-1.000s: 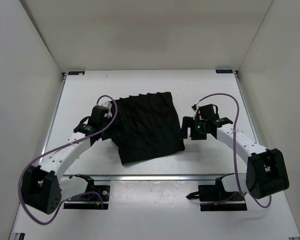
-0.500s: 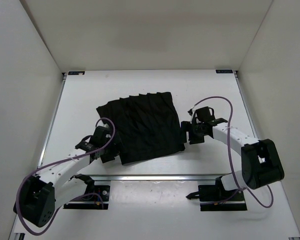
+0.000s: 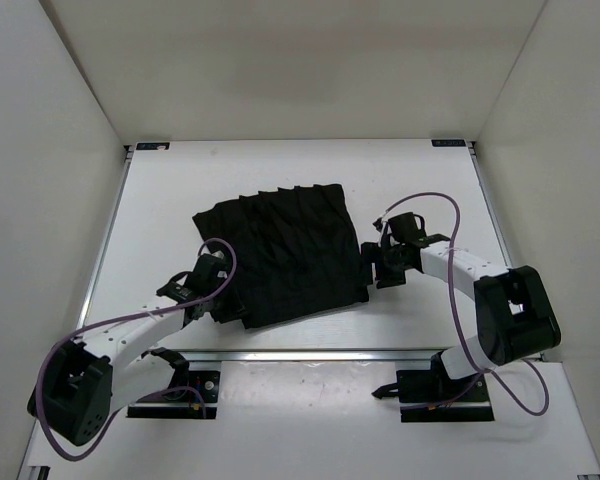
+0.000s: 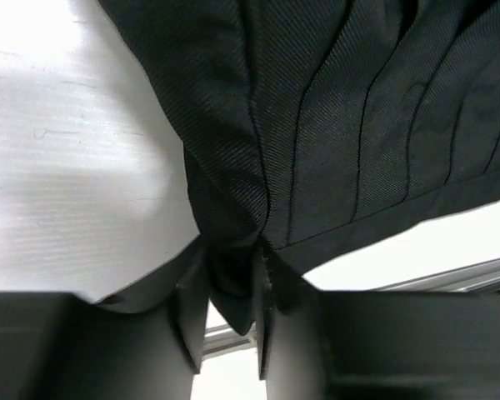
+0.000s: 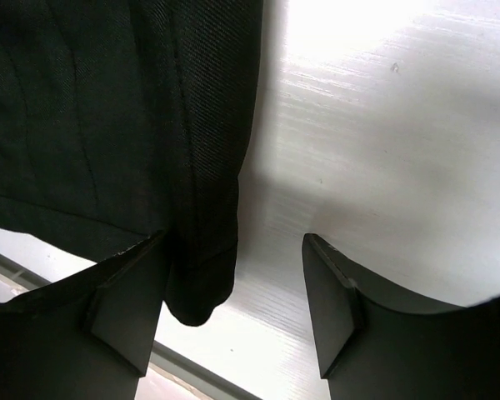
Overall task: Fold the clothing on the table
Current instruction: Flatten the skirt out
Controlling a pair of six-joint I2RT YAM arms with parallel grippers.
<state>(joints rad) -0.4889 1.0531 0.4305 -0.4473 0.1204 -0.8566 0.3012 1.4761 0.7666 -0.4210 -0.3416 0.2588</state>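
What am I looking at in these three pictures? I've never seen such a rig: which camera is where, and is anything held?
These are two robot arms, the left arm and the right arm, bolted at the near edge of a white table. The wide picture comes from a fixed camera above and behind them. Each close-up comes from a camera on one wrist, looking past its own fingers. A black pleated piece of clothing lies spread on the table. The left pincer is pinched shut on its near left corner. The right pincer stands open at the near right corner, gripping nothing.
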